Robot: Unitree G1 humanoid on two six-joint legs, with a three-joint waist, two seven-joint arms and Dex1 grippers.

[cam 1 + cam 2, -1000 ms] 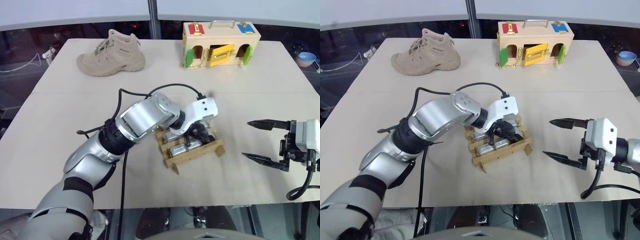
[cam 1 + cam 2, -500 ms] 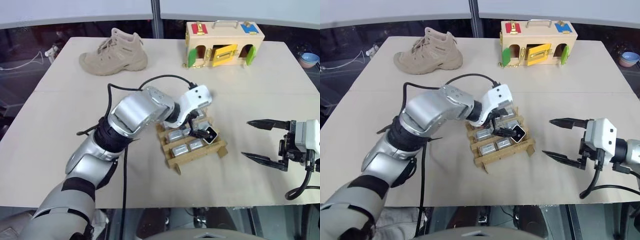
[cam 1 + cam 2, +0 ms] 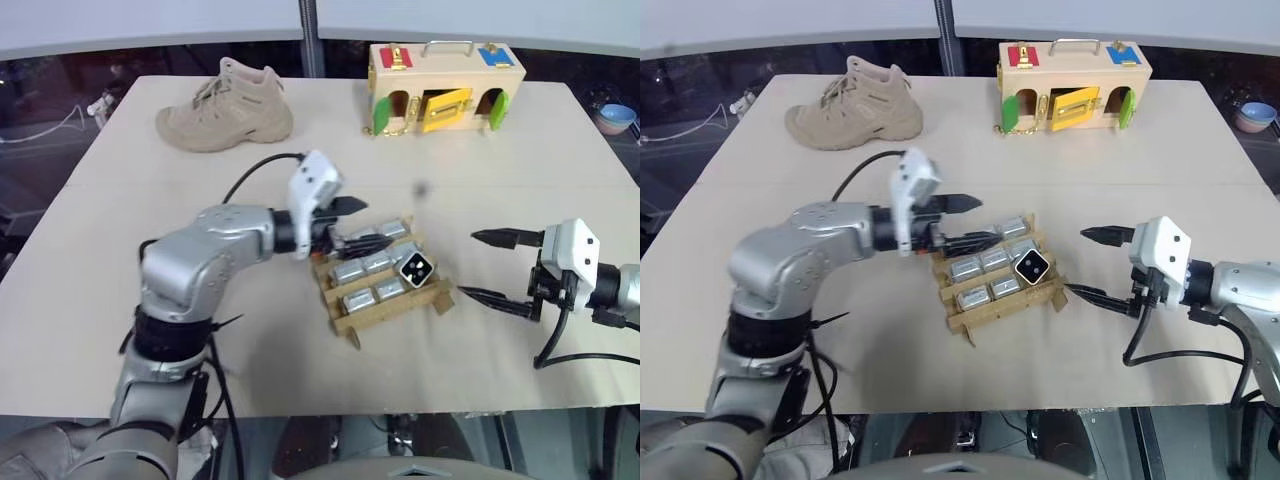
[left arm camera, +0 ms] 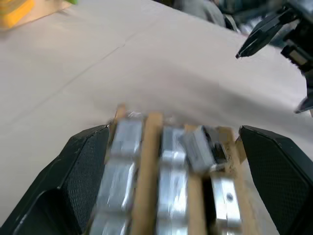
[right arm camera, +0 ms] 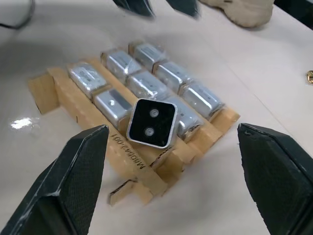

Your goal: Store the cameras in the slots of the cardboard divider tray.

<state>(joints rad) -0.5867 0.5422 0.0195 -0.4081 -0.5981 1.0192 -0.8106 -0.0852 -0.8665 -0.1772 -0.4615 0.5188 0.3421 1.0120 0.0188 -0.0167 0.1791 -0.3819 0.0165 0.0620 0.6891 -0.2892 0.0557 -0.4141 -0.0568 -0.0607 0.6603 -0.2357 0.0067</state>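
Observation:
The cardboard divider tray (image 3: 349,322) lies at the table's centre, with several silver-grey cameras (image 3: 361,269) lying flat in its slots. One camera (image 3: 416,268) sits tilted at the tray's right side, black face up, standing higher than the others (image 5: 151,122). My left gripper (image 3: 362,223) hovers open just left of the tray's far corner, pointing across it, holding nothing. In the left wrist view its black fingers (image 4: 83,171) frame the tray. My right gripper (image 3: 469,265) stands open just right of the tray, empty, aimed at the tilted camera.
A tan boot (image 3: 225,105) sits at the table's far left. A pale wooden latch box (image 3: 443,88) with coloured doors is at the far centre-right. A black cable (image 3: 250,175) loops from my left arm. Off the table's right edge is a blue bowl (image 3: 612,117).
My left gripper has opened, released the black-faced camera onto the tray's right side, and pulled back left and up. My right gripper has edged closer to the tray.

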